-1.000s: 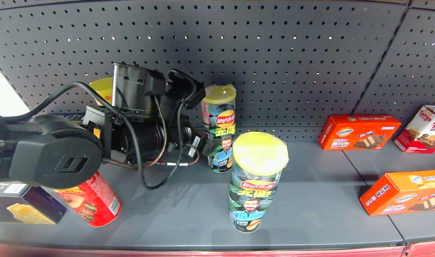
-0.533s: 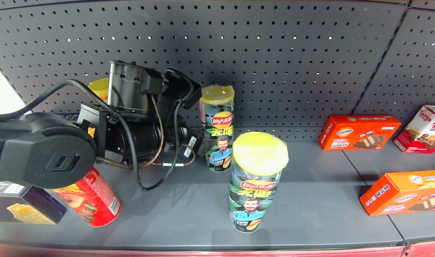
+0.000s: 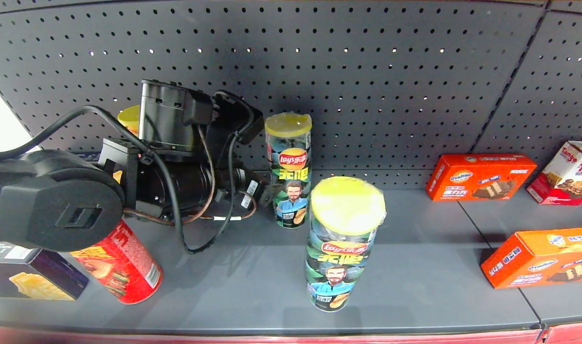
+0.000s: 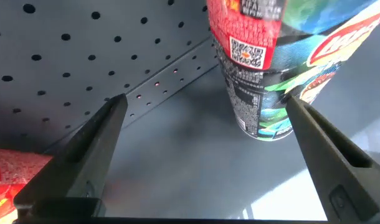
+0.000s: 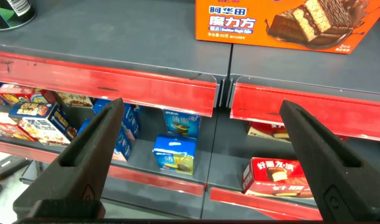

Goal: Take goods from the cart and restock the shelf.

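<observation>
Two green chips cans with yellow lids stand on the grey shelf (image 3: 424, 282): one at the back (image 3: 289, 167) by the pegboard, one nearer the front (image 3: 341, 243). My left gripper (image 3: 270, 192) is just left of the back can's base, open. In the left wrist view the back can (image 4: 265, 81) stands upright just beyond the gripper (image 4: 204, 104), close to one fingertip (image 4: 296, 112). My right gripper (image 5: 201, 104) hangs open with nothing in it, in front of the shelf's red edge strip (image 5: 115, 78), facing the lower shelves.
A red can (image 3: 128, 267) lies tilted beside a dark box (image 3: 28, 277) at the front left. Another yellow-lidded can (image 3: 128, 119) stands behind the left arm. Orange boxes (image 3: 479, 176) (image 3: 541, 257) and a white-and-red box (image 3: 570, 172) sit on the right.
The left arm has drawn back to the left. The back chips can shifted slightly left and went from a slight lean to upright.
</observation>
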### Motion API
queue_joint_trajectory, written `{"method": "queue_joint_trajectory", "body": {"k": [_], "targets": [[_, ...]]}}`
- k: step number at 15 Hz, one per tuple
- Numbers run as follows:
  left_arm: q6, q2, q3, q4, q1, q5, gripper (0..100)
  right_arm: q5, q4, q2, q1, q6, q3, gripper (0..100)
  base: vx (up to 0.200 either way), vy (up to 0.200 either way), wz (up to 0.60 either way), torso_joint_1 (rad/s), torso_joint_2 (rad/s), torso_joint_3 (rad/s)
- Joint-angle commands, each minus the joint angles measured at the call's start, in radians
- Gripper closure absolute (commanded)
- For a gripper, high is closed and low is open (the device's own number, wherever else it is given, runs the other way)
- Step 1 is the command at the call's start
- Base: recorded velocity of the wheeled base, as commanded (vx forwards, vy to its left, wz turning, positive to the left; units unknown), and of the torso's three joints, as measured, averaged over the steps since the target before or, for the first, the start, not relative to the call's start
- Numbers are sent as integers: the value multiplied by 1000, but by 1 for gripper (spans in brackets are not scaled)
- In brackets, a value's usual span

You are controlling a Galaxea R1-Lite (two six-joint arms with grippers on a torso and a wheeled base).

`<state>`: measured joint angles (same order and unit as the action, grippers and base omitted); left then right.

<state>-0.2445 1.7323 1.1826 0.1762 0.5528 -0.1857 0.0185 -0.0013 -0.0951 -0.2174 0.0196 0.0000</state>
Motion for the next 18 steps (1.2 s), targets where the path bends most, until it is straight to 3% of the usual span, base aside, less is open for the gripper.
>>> {"method": "queue_joint_trajectory", "body": {"k": [1,11,13,18], "targets": [[1,1,0,0,-1,-3,0,0,0,0,0,0,0,0,0,0,0,0,0,0],[1,-22,-23,-1,-2,-47,0,0,0,-2,0,0,0,0,0,0,0,0,0,0],[1,-65,-29,-63,-2,-49,0,0,0,-2,0,0,0,0,0,0,0,0,0,0],[1,-73,-24,-84,-11,-115,0,0,0,-2,0,0,0,0,0,0,0,0,0,0]]}}
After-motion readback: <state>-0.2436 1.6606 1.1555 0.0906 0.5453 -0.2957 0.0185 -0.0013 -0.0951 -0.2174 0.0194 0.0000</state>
